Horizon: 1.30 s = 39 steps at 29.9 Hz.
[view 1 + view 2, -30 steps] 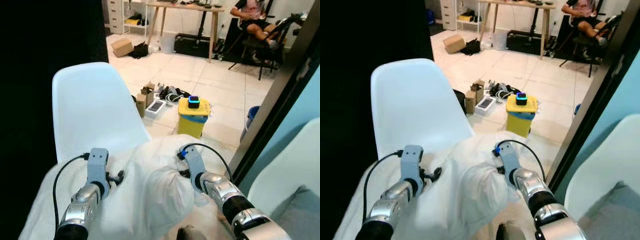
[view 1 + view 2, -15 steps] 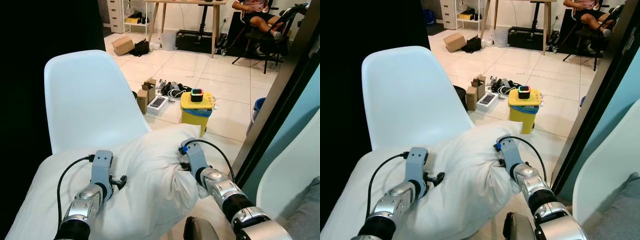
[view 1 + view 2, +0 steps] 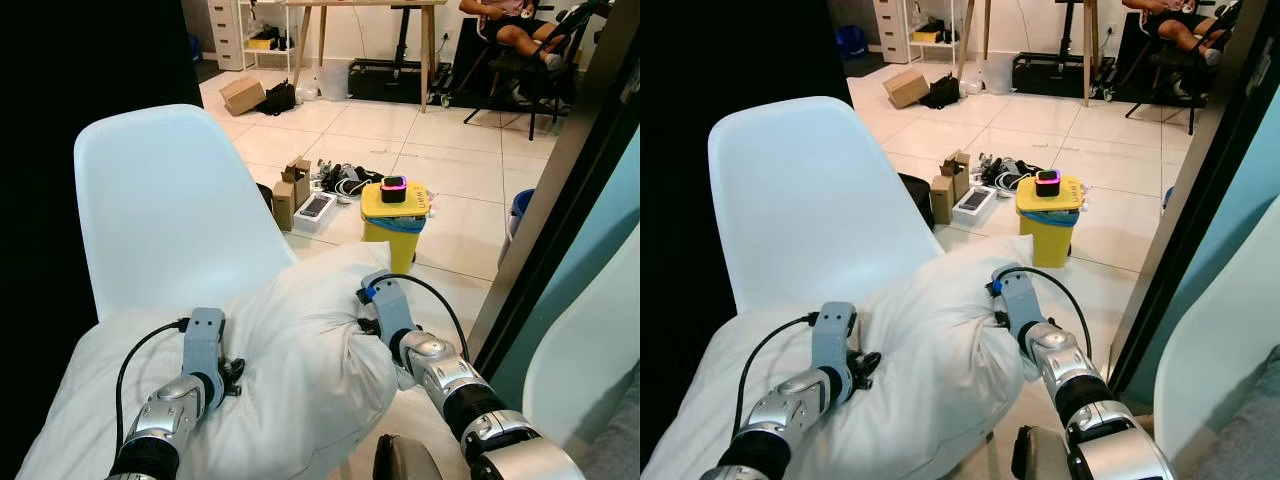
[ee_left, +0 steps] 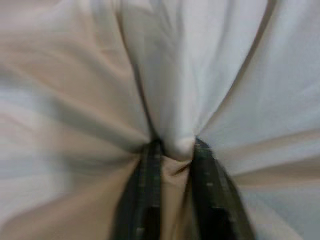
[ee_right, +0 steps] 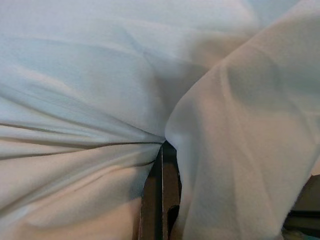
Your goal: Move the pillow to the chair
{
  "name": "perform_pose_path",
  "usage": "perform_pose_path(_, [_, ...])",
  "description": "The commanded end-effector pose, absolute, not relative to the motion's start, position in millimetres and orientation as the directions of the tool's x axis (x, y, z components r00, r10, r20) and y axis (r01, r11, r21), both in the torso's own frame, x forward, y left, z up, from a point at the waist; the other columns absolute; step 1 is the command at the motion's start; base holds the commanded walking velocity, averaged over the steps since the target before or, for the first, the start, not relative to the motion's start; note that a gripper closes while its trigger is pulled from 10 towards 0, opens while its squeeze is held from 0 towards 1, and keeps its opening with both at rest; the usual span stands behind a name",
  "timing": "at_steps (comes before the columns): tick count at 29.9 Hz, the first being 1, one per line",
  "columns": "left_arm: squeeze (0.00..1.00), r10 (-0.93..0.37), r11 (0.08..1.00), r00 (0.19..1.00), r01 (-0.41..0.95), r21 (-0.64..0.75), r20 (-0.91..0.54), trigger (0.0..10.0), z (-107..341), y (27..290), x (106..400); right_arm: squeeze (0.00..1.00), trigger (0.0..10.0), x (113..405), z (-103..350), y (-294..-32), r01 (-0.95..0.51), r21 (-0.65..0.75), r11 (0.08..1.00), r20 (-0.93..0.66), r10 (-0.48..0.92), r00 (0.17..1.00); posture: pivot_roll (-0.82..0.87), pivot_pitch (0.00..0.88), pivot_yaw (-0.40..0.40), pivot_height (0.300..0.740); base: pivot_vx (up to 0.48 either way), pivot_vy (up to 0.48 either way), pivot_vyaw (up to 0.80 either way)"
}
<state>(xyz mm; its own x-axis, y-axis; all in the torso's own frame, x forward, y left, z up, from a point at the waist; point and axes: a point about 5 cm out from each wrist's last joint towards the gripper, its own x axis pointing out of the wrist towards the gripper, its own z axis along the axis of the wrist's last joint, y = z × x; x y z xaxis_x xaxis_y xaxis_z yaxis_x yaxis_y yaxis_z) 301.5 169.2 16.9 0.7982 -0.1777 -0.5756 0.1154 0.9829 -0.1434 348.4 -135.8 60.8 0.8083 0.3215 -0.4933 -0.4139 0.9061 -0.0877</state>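
A big white pillow (image 3: 280, 360) lies across the seat of the white plastic chair (image 3: 165, 200) right in front of me. My left gripper (image 3: 232, 372) is dug into the pillow's left side and is shut on a pinch of its cloth; the left wrist view shows the fabric (image 4: 175, 145) squeezed between the black fingers (image 4: 140, 200). My right gripper (image 3: 358, 322) presses into the pillow's right side, shut on a fold of the cover, with the black fingers (image 5: 162, 200) closed together under the cloth (image 5: 100, 100).
A yellow bin (image 3: 393, 225) with a small lit device on top stands on the tiled floor beyond the chair, beside boxes and cables (image 3: 310, 190). A dark door frame (image 3: 560, 190) runs along the right. A second white chair (image 3: 590, 350) is at the right. A person (image 3: 505, 20) sits far back.
The pillow has come down and now rests lower on the chair seat, spread wider. Both grippers have stayed clamped on it. The camera has tilted, so the chair back shows higher.
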Motion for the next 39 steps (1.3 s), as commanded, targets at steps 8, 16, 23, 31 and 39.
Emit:
perform_pose_path(8, [0.00,-0.164,0.870,0.917,-0.039,-0.492,-0.363,0.0,42.7,171.6,317.9,0.00,10.0,353.5,70.9,-122.5,-0.437,-0.068,0.897,-0.438,0.366,0.821,0.07,0.055,0.001,0.551,0.000,0.000,0.00])
perform_pose_path(16, [0.00,0.047,0.829,0.999,-0.029,-0.558,0.017,0.0,123.2,197.3,342.4,0.00,10.0,360.3,84.7,-117.1,-0.433,-0.043,0.900,-0.355,0.392,0.849,0.08,0.055,-0.008,0.551,0.000,0.000,0.00])
perform_pose_path(23, [0.00,0.302,0.900,0.911,-0.175,-0.399,0.281,0.0,200.7,233.9,336.2,0.00,10.0,371.3,111.8,-104.6,-0.447,0.014,0.894,-0.209,0.440,0.874,0.09,0.053,-0.014,0.551,0.000,0.000,0.00])
perform_pose_path(31, [0.00,0.335,0.928,0.906,-0.270,-0.257,0.257,0.0,194.9,225.0,329.4,1.00,10.0,377.0,116.7,-116.3,-0.362,-0.090,0.928,-0.201,0.339,0.919,0.10,0.054,-0.017,0.551,0.000,0.000,0.00])
perform_pose_path(39, [0.00,0.290,0.929,0.941,-0.234,-0.288,0.172,0.0,174.0,205.8,331.0,1.00,10.0,377.7,114.6,-168.3,-0.148,-0.243,0.959,-0.201,0.100,0.974,0.09,0.049,-0.006,0.551,0.000,0.000,0.00])
